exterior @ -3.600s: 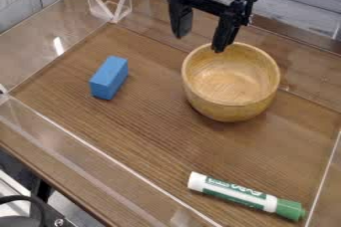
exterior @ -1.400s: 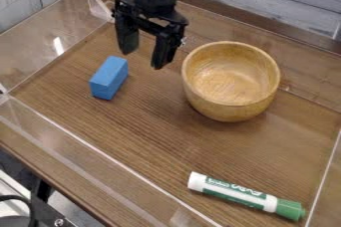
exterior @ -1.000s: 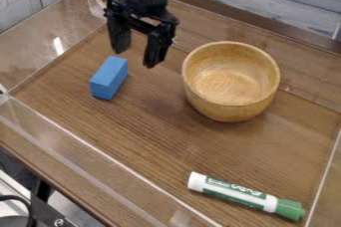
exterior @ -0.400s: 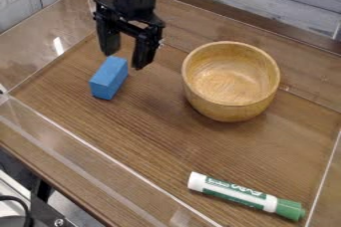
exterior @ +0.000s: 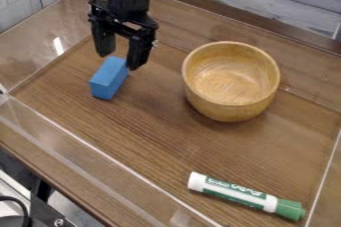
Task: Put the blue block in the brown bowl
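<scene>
Two fingers on your pincer stand wide, nothing gripped, right by the blue block on the tabletop, contact unclear, brown bowl off to the side.

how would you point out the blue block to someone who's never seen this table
Find the big round wooden bowl. Left of it in the picture, by the hand, lies a small block. It's the only solid bright-blue thing.
</scene>
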Motion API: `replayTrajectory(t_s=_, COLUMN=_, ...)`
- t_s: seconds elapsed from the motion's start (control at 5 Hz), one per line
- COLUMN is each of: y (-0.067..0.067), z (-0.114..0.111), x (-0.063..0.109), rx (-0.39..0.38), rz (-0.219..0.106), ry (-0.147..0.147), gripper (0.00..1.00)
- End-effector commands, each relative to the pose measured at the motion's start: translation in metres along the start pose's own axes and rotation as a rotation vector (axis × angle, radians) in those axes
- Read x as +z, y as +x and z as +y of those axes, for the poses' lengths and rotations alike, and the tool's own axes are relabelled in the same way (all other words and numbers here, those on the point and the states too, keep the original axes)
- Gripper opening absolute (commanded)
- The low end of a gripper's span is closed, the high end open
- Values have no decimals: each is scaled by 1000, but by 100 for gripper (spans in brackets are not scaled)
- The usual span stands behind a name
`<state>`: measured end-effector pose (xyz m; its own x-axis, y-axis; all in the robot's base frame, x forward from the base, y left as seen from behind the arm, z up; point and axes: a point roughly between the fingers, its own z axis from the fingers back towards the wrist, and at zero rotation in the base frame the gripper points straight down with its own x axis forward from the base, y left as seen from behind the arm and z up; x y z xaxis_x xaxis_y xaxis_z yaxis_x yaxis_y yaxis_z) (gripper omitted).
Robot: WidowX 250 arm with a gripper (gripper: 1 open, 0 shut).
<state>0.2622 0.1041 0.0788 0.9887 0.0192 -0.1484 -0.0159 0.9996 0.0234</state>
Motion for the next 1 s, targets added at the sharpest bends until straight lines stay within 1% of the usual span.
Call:
replayTrajectory(t_s=0.0, y=9, z=12, x=15, rx=10, rz=-61, ry=22, gripper=100)
replayTrajectory(t_s=0.2, y=11, z=16, x=14, rx=12, rz=-67, ry=19, gripper=100)
replayTrajectory(t_s=0.8, y=8, z=24, x=-9, rx=10, rz=-47, ry=16, gripper=100)
